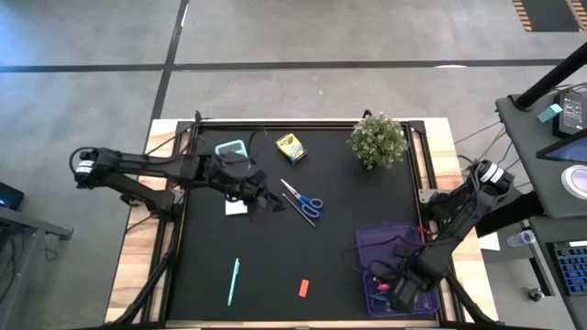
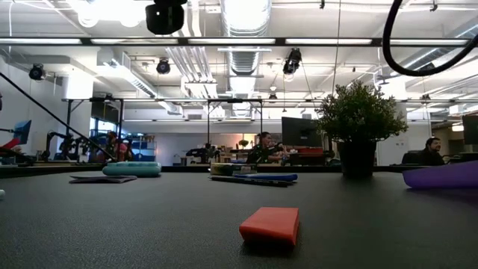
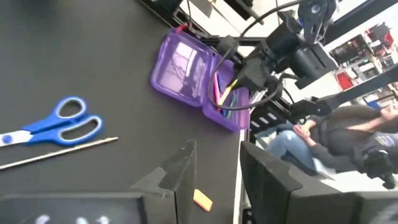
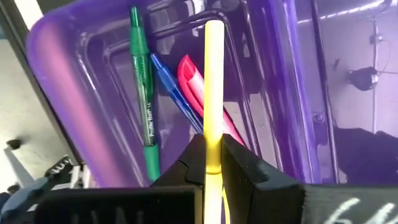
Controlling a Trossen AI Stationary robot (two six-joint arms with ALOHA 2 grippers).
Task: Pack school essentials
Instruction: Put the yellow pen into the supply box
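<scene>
My right gripper [image 4: 213,163] [image 1: 389,291] is shut on a thin yellow pen [image 4: 213,81] over the open translucent purple case [image 4: 68,93] [image 1: 390,249], where a green pen [image 4: 142,93], a blue pen [image 4: 171,87] and a pink pen [image 4: 194,84] lie. My left gripper [image 3: 214,180] [image 1: 269,196] is open, just right of the white note pad [image 1: 237,207] and left of the blue-handled scissors [image 1: 303,200] [image 3: 56,127]. The teal pen [image 1: 234,280], orange eraser [image 1: 303,289] [image 2: 270,224] and yellow crayon box [image 1: 291,147] lie flat on the black mat. My right gripper pinches the yellow pen between its two fingers, at a point along its shaft [image 4: 213,148]. The pen runs along the fingers and sticks out ahead of them, its free end [image 4: 213,28] over the inside of the purple case. Whether that end touches the case I cannot tell.
A bushy potted plant [image 1: 378,139] [image 2: 358,119] stands at the far right of the mat. A teal object [image 1: 231,149] lies far left, near the crayon box. A thin stick [image 3: 62,152] lies beside the scissors. The orange eraser lies between the teal pen and the purple case.
</scene>
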